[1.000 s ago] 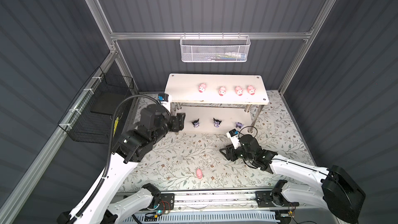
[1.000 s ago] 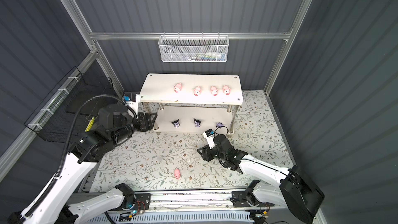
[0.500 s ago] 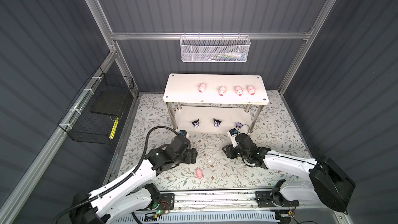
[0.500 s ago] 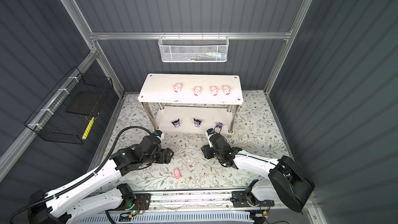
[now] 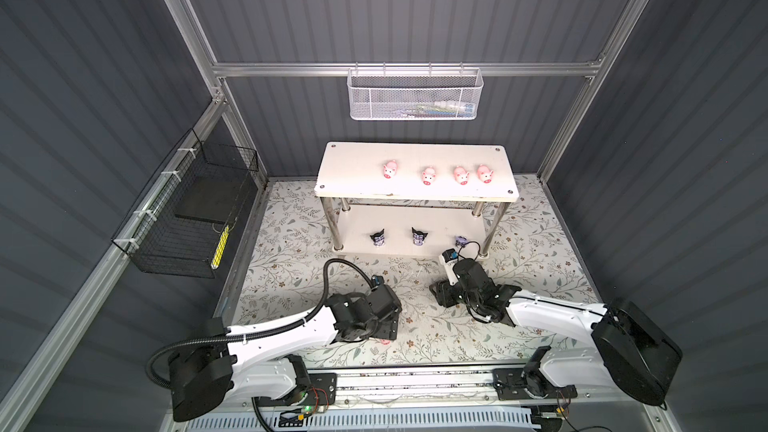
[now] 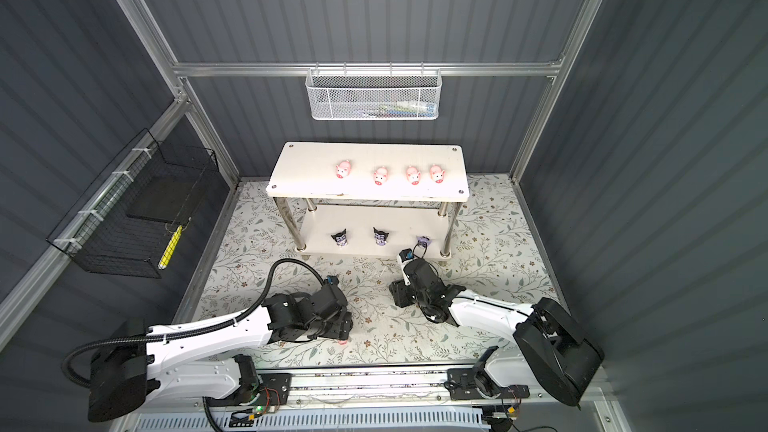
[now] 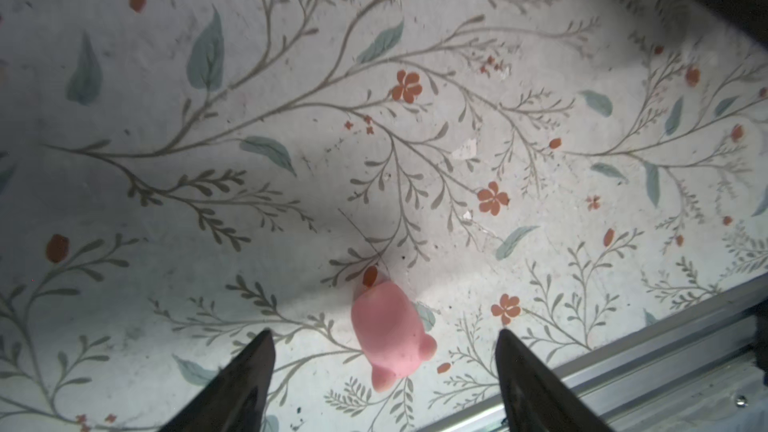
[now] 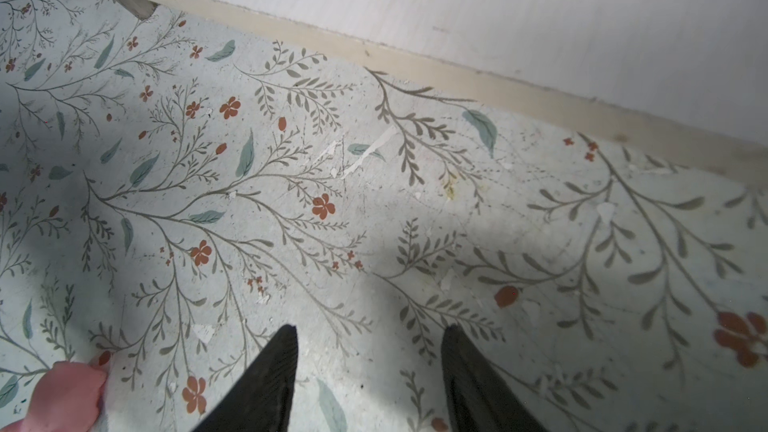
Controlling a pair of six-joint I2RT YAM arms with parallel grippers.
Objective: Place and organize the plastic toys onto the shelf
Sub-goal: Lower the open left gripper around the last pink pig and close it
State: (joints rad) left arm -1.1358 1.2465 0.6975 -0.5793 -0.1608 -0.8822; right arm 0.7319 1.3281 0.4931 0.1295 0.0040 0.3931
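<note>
The small pink plastic pig with a smooth, rounded body [image 7: 388, 326] lies on the floral-patterned mat [image 7: 291, 118] near the front rail. It looks light and stiff but probably slippery, so the surest hold is across its broad flanks, not over the little nubs at one end; whether those are ears or feet is hard to tell from this angle. The left gripper [image 7: 384, 333] hangs over it with its fingers spread wide, one on each side and neither touching. The right gripper [image 8: 370, 328] is well apart, its fingers parted over bare mat. On the white two-tier shelf with metal legs [image 5: 353, 160], four matching pigs [image 5: 428, 175] line the top board and three dark pointed-eared figures [image 5: 419, 236] the lower.
</note>
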